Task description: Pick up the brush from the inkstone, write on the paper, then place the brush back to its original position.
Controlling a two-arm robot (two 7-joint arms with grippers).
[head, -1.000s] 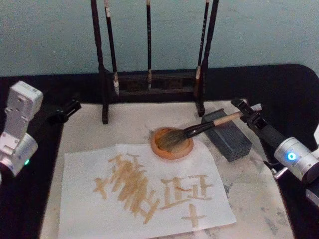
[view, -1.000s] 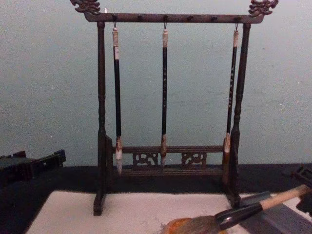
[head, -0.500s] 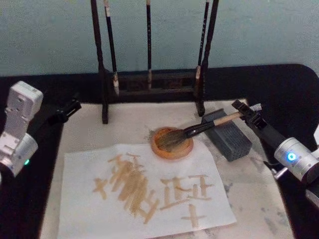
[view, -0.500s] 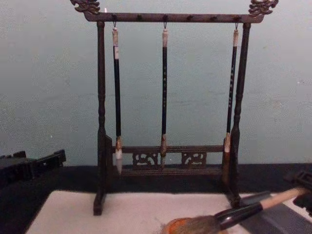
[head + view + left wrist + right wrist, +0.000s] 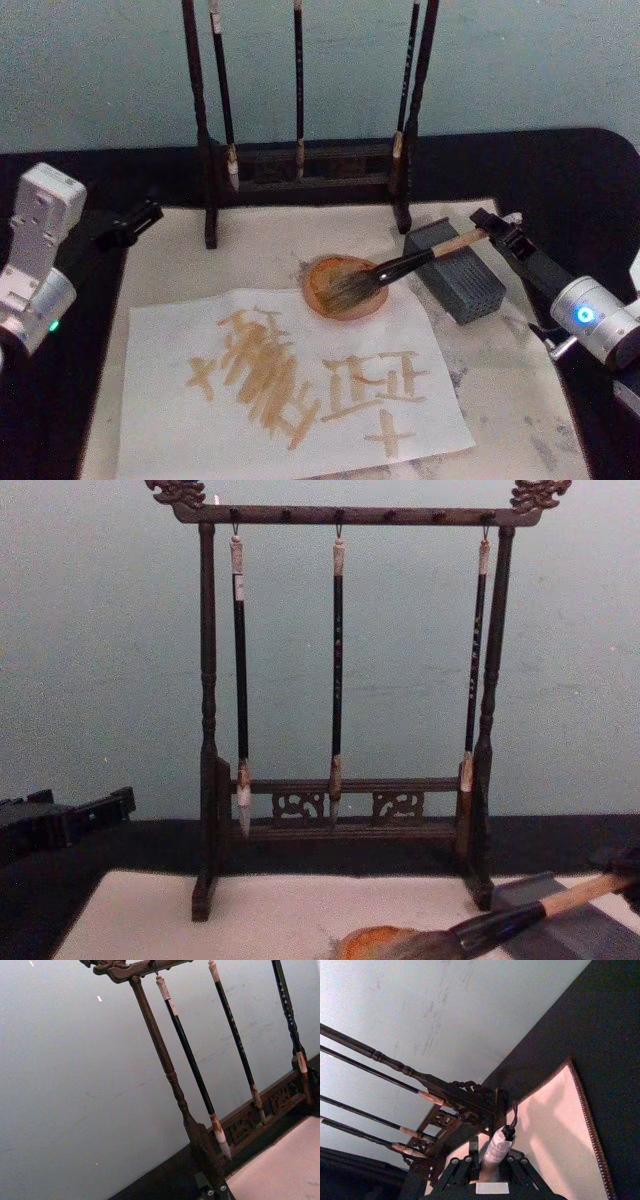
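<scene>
"Where is the brush?"

"The brush (image 5: 400, 268) lies with its hairy end in the inkstone (image 5: 314, 285). The inkstone sits at the far edge of the paper (image 5: 200, 420), near the middle of the surface. The stick leans across the grey block (image 5: 470, 285)."

"Who holds it?"

"The right pincer (image 5: 497, 232), toward the right edge, is closed on the tip of the stick. The left pincer (image 5: 130, 222) waits by the left edge."

"What should it do?"

"I think it should lift the brush off the inkstone. Then it should stay closed on the stick and carry the brush to the paper to write."

"Did anything change?"

"Yes. A second ago the stick was higher. Now it has come down, and the hairs have slid toward the near rim of the inkstone."
</scene>
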